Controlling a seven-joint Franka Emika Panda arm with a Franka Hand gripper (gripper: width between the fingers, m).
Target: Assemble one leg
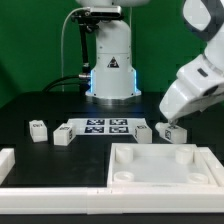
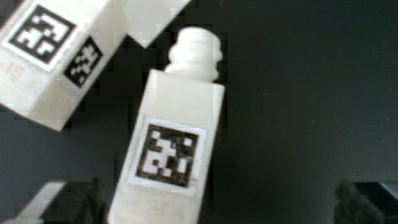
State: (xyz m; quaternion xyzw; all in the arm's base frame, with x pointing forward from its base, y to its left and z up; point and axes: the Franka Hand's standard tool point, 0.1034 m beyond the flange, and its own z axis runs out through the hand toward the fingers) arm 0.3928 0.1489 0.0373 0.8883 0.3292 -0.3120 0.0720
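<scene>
Step in hand: approach for pickup. The claw is released, its fingers spread wide. The leg lies on the counter beneath the claw, between its fingers. Next move: descend, centre, clench.

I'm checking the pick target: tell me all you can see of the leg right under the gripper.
The leg is a chunky white cuboid post, plastic-looking, with a rounded peg at one end and a black-and-white marker tag on its upward face. It lies flat on the dark table, under the gripper, between its open fingers, which do not touch it. A second leg lies close by its peg end; contact cannot be told.
</scene>
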